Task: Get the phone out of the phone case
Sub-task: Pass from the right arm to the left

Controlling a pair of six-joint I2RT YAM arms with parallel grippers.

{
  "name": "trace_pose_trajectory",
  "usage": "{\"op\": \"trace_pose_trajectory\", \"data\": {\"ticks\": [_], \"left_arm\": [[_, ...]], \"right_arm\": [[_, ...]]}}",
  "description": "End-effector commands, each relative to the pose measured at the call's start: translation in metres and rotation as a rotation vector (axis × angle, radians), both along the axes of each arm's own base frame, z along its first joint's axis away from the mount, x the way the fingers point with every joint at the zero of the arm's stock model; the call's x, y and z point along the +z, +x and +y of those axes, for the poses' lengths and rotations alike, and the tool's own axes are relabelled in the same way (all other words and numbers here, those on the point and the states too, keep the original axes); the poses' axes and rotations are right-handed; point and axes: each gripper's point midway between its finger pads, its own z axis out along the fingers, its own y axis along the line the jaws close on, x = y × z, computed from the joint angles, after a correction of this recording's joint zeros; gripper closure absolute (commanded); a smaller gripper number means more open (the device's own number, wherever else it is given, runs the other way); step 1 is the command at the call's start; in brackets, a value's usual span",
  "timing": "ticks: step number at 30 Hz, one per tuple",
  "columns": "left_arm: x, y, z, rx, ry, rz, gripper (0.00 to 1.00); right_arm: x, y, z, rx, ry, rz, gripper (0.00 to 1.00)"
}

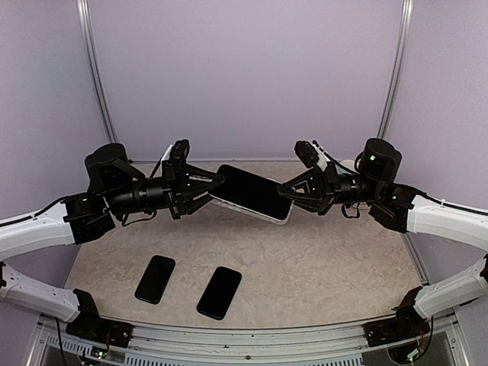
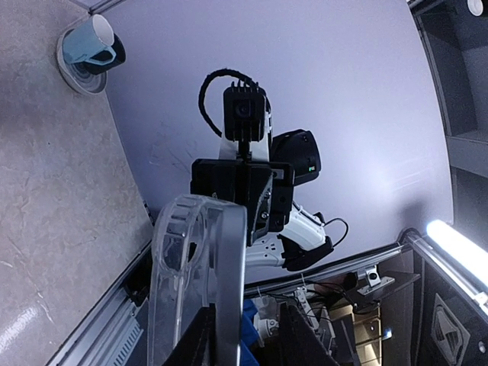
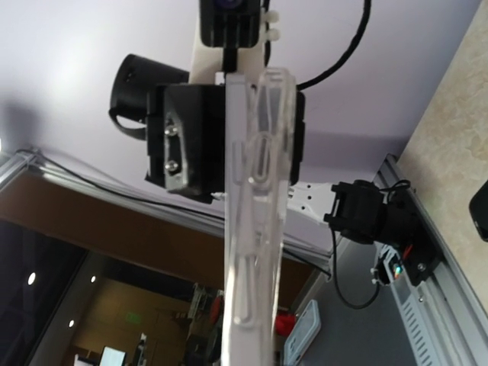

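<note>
Wrapping the flat black phone [image 1: 245, 189] is a clear, round-cornered case [image 3: 255, 191].

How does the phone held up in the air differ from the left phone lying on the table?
The raised phone hangs tilted above the table; the table phone lies flat on it. The raised phone sits in a clear case; the table phone shows no case. Both are dark slabs with black faces up.

Two things are laid side by side near the front edge of the beige worktop [image 1: 328, 267]: one black phone [image 1: 155, 279] and another black phone [image 1: 219, 292]. A cup [image 2: 93, 42] is set on a saucer [image 2: 75, 75] at the back edge.
</note>
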Motion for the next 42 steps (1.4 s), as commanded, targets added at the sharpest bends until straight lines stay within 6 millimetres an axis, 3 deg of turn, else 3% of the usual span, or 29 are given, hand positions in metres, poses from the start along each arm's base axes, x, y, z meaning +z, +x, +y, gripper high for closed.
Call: {"op": "trace_pose_trajectory", "data": {"ticks": [1,9,19,20,22,23,26,32,38,42], "left_arm": [[0.004,-0.007,-0.002,-0.039,-0.014,-0.045,0.75],[0.000,-0.009,-0.008,-0.061,-0.006,-0.048,0.82],[-0.004,-0.007,-0.009,-0.037,-0.007,-0.007,1.00],[-0.006,-0.004,-0.008,-0.018,-0.005,0.006,1.00],[-0.010,0.000,-0.003,0.024,-0.008,0.037,1.00],[-0.011,0.003,0.000,0.049,-0.015,0.050,1.00],[-0.016,0.014,0.010,0.139,-0.031,0.099,1.00],[-0.023,0.033,0.028,0.300,-0.103,0.200,1.00],[-0.017,0.055,0.037,0.418,-0.133,0.227,1.00],[-0.009,0.071,0.040,0.482,-0.115,0.234,1.00]], "right_arm": [[0.030,-0.019,0.000,0.088,0.079,-0.085,1.00],[0.031,-0.020,0.001,0.105,0.083,-0.074,1.00],[0.024,-0.019,0.002,0.103,0.078,-0.063,1.00],[0.022,-0.018,0.002,0.096,0.072,-0.060,0.97],[0.017,-0.014,0.003,0.074,0.055,-0.055,0.61],[0.014,-0.012,0.004,0.059,0.041,-0.053,0.37],[0.001,0.000,0.003,-0.020,-0.026,-0.043,0.04],[-0.027,0.033,-0.010,-0.272,-0.141,-0.030,0.01],[-0.039,0.047,-0.033,-0.457,-0.141,-0.001,0.01],[-0.048,0.056,-0.058,-0.598,-0.272,-0.028,0.01]]}}
